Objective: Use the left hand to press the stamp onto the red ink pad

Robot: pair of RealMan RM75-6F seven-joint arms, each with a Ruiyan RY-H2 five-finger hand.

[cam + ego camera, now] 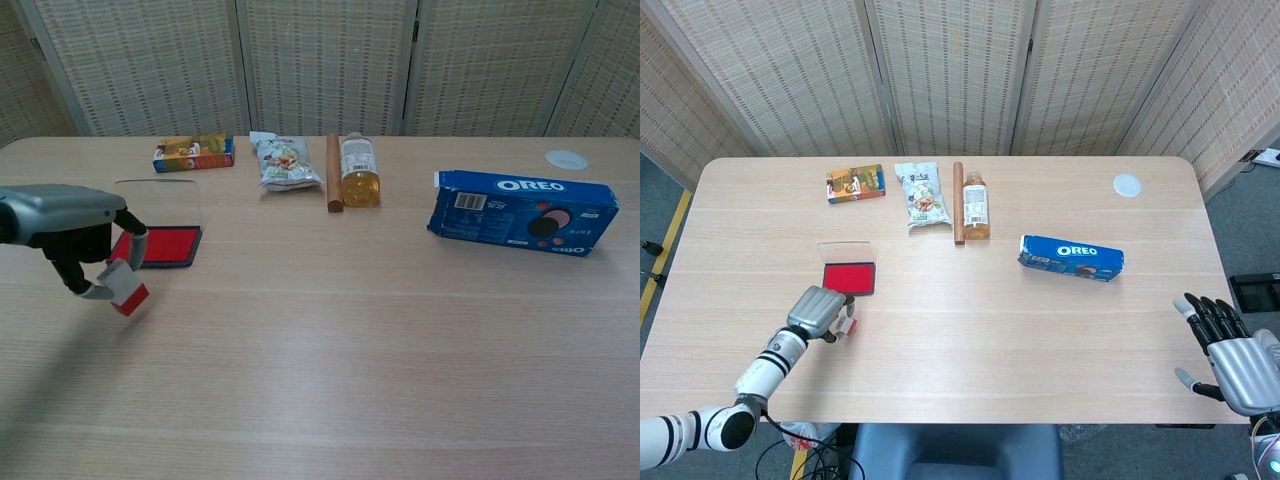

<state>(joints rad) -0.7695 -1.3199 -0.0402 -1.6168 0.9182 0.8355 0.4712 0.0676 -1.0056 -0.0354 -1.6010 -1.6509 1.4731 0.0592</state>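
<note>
Stamp (124,287): small block, white upper body, red lower end, tilted, lifted clear of the table, left side of the chest view, pinched in the left hand (75,235). Red ink pad (157,246): flat dark tray with red surface, clear lid standing open at its far edge, lying on the table at left centre, just above and right of the stamp, not touching it.

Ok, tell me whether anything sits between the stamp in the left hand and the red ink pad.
Nothing visible does. The left hand holds the stamp just in front of the ink pad, with only bare table between them. The pad's clear lid stands open behind the red surface, out of the way.
</note>
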